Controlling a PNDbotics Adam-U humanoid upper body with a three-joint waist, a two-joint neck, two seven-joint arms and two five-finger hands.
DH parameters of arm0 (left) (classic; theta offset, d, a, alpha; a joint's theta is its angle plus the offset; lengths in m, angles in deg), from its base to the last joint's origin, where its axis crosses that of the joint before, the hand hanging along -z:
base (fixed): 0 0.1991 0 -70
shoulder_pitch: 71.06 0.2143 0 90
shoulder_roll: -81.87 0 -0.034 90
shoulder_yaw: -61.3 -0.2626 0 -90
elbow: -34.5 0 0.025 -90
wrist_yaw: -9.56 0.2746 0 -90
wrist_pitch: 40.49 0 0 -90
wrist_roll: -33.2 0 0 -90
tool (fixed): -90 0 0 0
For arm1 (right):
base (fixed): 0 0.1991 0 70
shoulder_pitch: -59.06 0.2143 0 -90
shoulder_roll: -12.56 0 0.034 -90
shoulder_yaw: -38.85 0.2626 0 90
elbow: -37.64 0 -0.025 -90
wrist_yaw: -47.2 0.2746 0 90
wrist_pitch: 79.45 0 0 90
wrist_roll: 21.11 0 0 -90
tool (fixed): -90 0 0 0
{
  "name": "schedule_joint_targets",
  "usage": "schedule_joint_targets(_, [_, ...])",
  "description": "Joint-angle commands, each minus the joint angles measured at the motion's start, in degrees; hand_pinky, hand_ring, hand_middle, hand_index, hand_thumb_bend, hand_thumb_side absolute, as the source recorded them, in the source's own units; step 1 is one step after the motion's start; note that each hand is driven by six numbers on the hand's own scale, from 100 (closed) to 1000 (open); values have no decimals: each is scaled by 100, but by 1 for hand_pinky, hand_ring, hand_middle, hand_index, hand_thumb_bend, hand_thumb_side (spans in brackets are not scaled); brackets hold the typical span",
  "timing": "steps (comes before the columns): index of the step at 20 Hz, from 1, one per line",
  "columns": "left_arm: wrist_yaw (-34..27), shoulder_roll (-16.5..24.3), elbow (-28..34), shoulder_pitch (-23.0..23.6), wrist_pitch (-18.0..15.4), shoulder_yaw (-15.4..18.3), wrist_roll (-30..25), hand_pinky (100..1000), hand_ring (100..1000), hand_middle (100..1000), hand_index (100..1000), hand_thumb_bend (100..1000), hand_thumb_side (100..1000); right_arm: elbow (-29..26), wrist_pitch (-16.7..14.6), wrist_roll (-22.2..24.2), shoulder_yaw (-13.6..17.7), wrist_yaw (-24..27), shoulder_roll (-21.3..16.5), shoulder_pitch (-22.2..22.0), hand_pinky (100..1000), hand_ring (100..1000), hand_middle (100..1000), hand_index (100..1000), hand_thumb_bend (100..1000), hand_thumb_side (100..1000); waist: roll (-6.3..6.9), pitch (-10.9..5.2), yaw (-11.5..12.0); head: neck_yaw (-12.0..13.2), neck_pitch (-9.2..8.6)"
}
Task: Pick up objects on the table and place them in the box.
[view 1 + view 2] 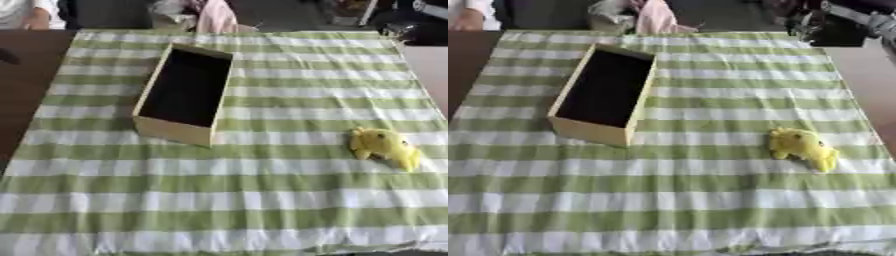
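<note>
Only part of a robot hand appears at the top right in either view, so its pose and finger state cannot be told. The box [185, 95] stands open-topped toward the bench's [19, 80] far-left area. The yellow soft toy [383, 146] lies near the right edge, well apart from the box.

light: soft, even | shadows: faint | focus: blurry throughout | glare: none

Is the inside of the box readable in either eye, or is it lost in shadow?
Left eye view: the box interior is uniformly dark, nothing discernible inside. Right eye view: same. The yellow soft toy is evenly lit but soft-edged in both.
</note>
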Motion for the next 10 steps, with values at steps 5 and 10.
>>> schedule_joint_targets(5, [1,150,108,-22,12,5,-9,465,991,873,694,100,746,-167,-65,34,100,169,-283,-435,934,898,886,904,100,1000,-17,-97,-47,67,38])
schedule_joint_targets(10, [11,150,108,-3,18,14,-3,464,992,874,694,100,746,-305,-131,-57,190,183,-286,-801,924,892,889,909,100,1000,-27,-113,-70,72,38])
